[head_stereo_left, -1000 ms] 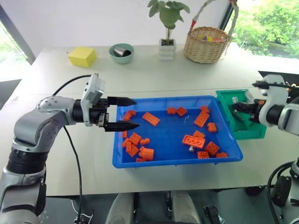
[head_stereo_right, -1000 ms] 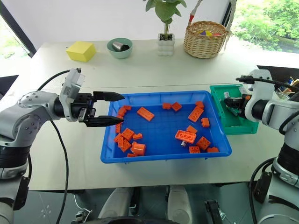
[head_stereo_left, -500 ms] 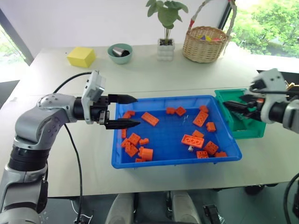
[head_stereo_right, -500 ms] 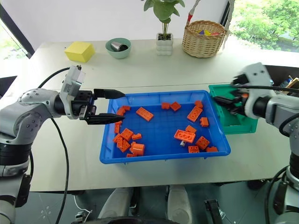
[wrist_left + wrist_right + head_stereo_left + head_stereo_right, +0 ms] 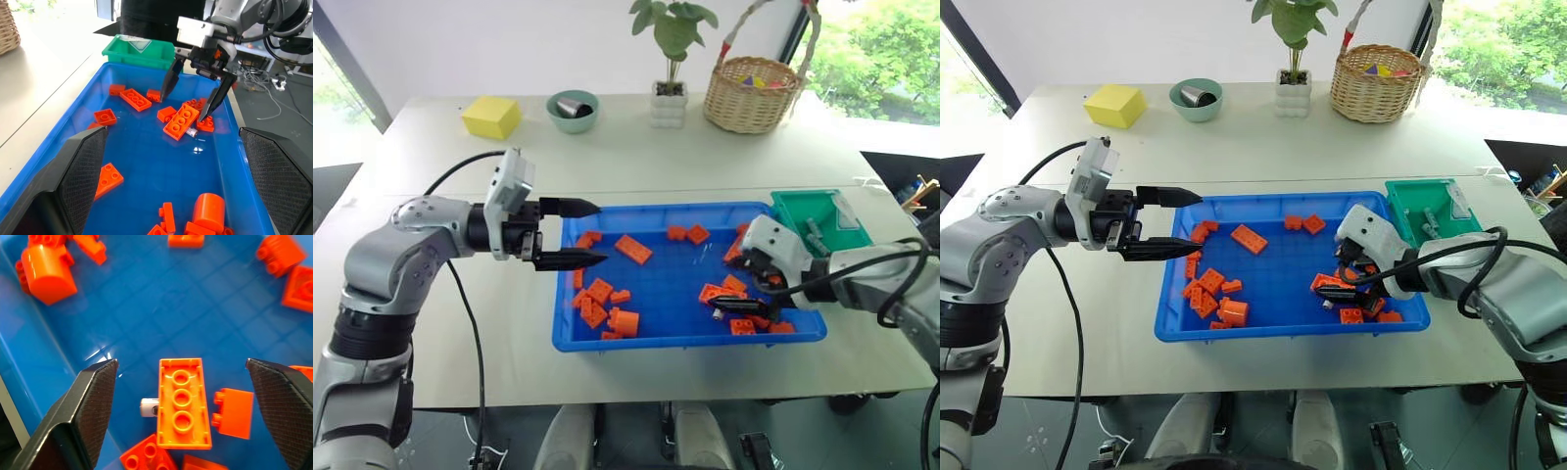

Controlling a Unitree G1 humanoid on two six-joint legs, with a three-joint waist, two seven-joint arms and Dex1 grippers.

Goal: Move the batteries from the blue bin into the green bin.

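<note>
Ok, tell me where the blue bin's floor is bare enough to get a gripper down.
Bare: the blue bin floor's middle, between the left brick cluster and the long brick. Crowded: the right end, where the open right gripper hovers.

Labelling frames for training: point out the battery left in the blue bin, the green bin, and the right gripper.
battery point(image 5: 149, 407): right wrist view, exposed end.
green bin point(image 5: 793, 209): left eye view, left rim.
right gripper point(image 5: 191, 104): left wrist view, between fingertips.

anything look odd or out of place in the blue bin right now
One thing: a battery in the blue bin lies half hidden under a long orange brick, only its end poking out. The open right gripper hangs above that brick.
</note>
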